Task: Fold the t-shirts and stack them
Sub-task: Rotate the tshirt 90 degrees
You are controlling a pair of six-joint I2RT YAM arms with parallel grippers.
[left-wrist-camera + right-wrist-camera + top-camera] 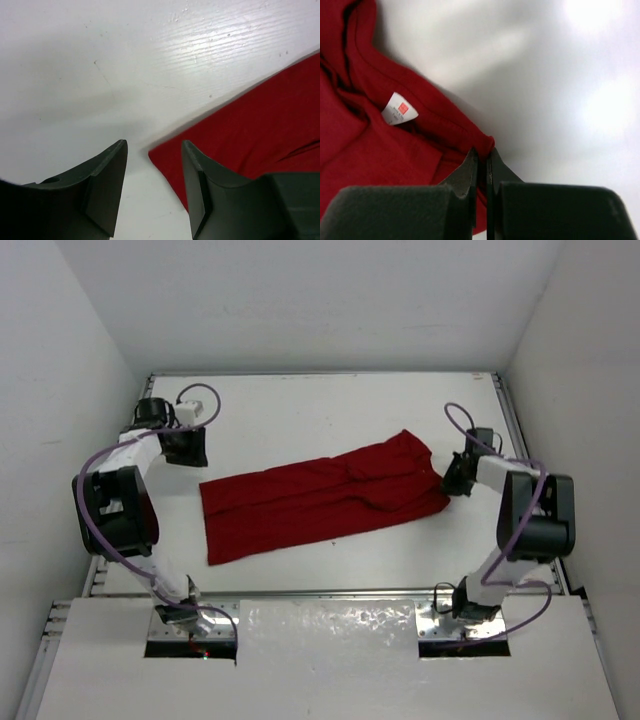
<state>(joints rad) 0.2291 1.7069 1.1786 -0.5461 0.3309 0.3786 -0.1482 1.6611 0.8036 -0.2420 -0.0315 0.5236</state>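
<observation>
The dark red t-shirt (pixel 320 498) lies on the white table, folded lengthwise into a long strip running from lower left to upper right. My right gripper (pixel 452 478) is shut on the shirt's right end by the collar; in the right wrist view the jaws (pixel 482 154) pinch the red hem, with the white neck label (pixel 399 108) to the left. My left gripper (pixel 188 450) is open above the table just off the shirt's upper-left corner. In the left wrist view that red corner (pixel 160 152) sits between the open fingers (pixel 112 170), nearer the right one.
White walls enclose the table on the left, back and right. A metal rail (pixel 505 400) runs along the table's right edge. The arm bases (pixel 190 620) stand at the near edge.
</observation>
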